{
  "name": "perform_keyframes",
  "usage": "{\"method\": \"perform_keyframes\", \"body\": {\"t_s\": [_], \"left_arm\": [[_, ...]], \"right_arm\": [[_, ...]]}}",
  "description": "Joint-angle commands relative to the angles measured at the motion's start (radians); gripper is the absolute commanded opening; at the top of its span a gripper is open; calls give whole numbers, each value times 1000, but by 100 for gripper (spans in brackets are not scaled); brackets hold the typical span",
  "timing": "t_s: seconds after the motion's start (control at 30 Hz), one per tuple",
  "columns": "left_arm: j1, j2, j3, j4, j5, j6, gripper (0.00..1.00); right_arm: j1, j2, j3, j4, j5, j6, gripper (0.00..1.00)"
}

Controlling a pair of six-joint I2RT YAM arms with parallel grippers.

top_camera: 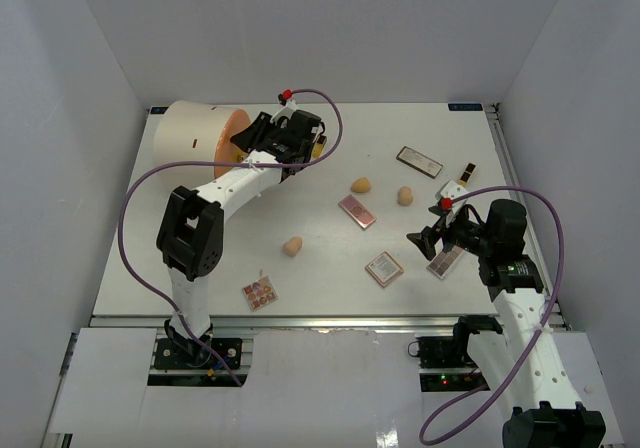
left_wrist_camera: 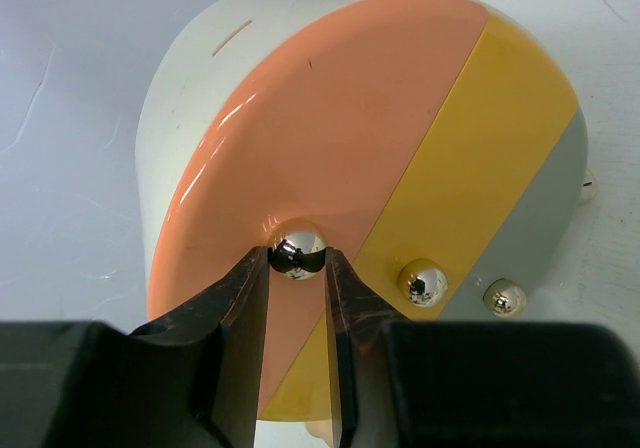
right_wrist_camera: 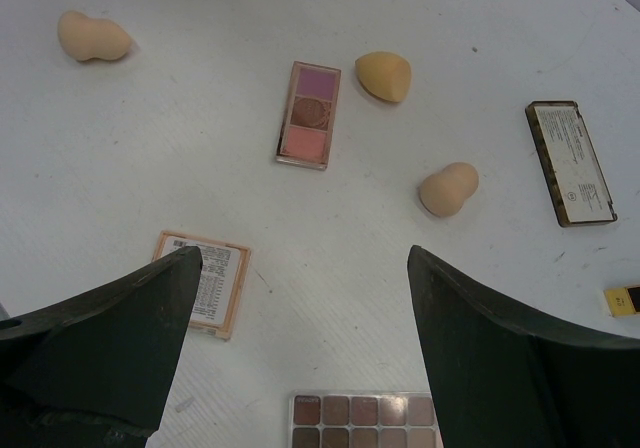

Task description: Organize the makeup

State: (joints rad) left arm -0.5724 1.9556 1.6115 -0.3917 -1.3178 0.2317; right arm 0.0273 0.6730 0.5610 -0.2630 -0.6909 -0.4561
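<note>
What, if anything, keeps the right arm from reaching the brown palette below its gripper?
Probably nothing: yes, it looks reachable. The right gripper hangs open high above the brown palette, nothing lies on it, and the nearest thing, a label-up palette, sits apart to the side.

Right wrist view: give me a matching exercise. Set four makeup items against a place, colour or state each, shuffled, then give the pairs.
Things:
1. three-pan palette
2. dark-framed palette
3. pointed sponge
4. brown eyeshadow palette

Place, colour or state:
A. cut off by the bottom edge of the picture
B. yellow-orange
C. label side up, far right
D. pink and brown pans face up, near the centre

Pairs: 1-D, 2-C, 3-B, 4-A.
</note>
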Motion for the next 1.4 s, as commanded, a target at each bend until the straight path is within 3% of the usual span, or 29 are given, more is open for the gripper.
{"method": "perform_keyframes", "body": {"t_s": [0.0, 0.23, 0.73, 0.83, 0.9, 1.1, 1.23, 1.37], "left_arm": [[-7, -24, 13, 13, 3, -6, 9], [-83, -58, 28, 8, 6, -7, 5], [-196, -49, 38, 5, -34, -26, 6], [-196, -46, 45, 5, -40, -25, 20], [-198, -48, 51, 4, -38, -23, 24], [-228, -62, 75, 4, -26, -11, 66], [-273, -83, 111, 3, -4, -10, 78], [-319, -109, 130, 0, 3, -7, 80]], "right_arm": [[2, -12, 31, 8, -7, -1, 90], [2, -8, 31, 8, -8, -1, 90], [2, -10, 30, 8, -3, -1, 90], [0, -13, 30, 8, -1, -3, 90], [2, -13, 30, 8, -1, -3, 90], [2, -13, 30, 8, -2, -3, 90], [2, -12, 28, 8, -1, -3, 90], [1, -10, 28, 8, 4, -4, 90]]}}
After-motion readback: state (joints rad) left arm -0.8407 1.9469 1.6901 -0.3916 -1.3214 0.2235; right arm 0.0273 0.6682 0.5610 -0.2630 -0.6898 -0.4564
